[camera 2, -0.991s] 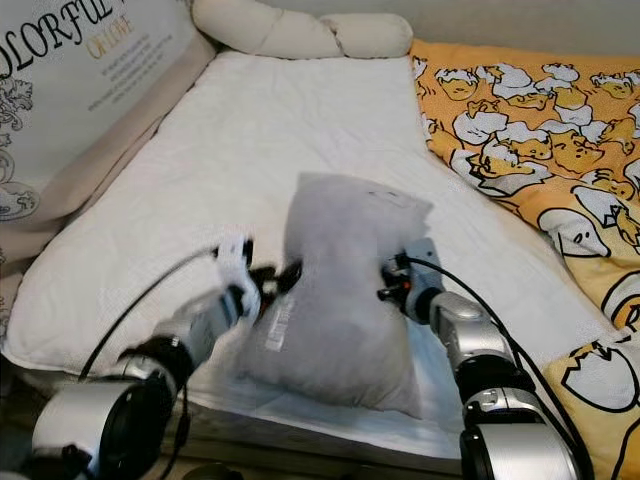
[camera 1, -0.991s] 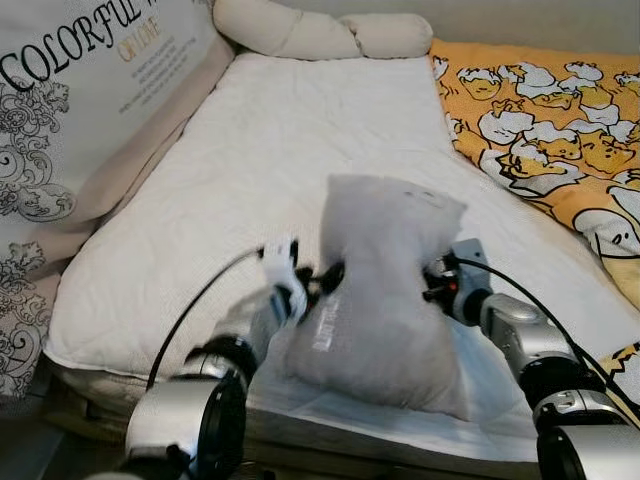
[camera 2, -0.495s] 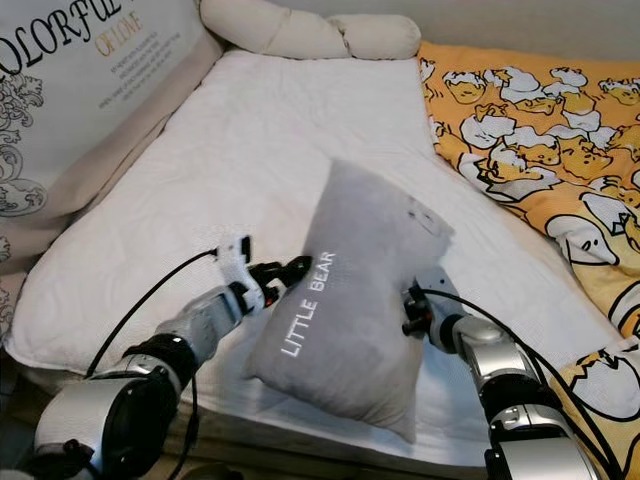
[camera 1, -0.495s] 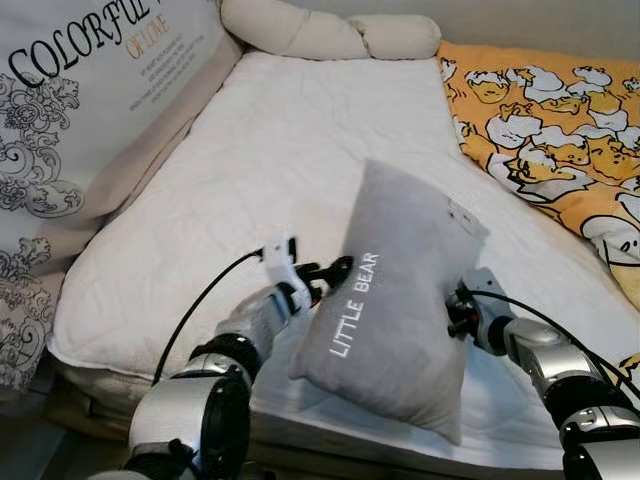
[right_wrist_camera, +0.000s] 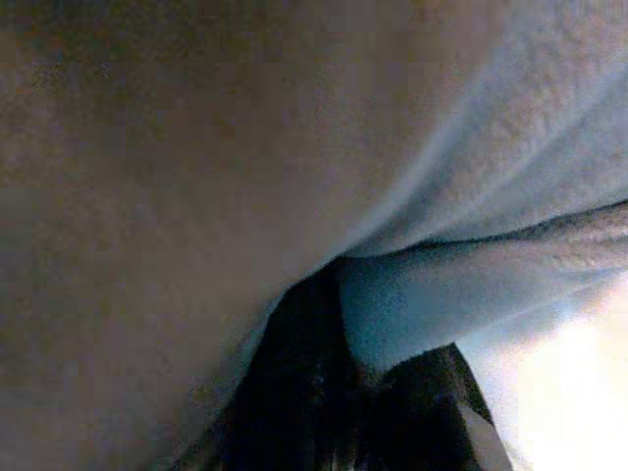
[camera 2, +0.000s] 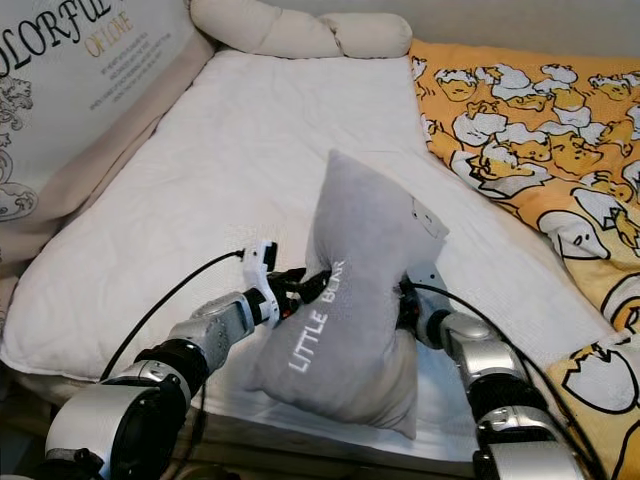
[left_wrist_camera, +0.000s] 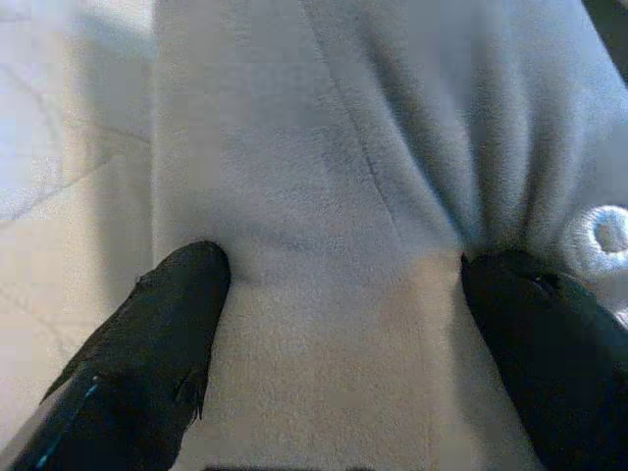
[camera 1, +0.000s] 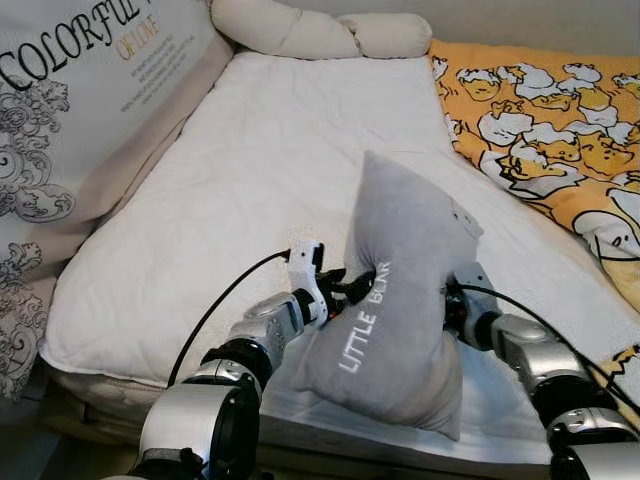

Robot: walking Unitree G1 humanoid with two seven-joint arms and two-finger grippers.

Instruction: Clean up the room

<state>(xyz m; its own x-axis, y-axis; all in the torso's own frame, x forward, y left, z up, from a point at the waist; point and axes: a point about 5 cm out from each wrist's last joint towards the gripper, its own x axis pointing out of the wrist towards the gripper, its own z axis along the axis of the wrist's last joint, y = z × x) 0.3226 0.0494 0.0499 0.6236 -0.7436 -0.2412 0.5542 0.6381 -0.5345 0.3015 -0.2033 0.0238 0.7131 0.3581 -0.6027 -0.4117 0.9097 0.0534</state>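
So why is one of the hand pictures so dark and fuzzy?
In the right wrist view the grey pillow presses close against the camera, shading it and leaving it out of focus, with a bright glare at one corner. The left wrist view is lighter but soft, its black fingertips blurred against the fabric. The head views are evenly lit and sharp enough to read LITTLE BEAR.

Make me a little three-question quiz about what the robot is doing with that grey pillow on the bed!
1. True or false: both pincers press the grey LITTLE BEAR pillow from opposite sides.
2. Which lies on the robot's right of the white mattress pad? A) the orange duck-print blanket B) a wooden chair
3. Fill in: the pillow stands ____ on the bed.

Key: 1 true: left pincer, right pincer. 2 A. 3 upright.
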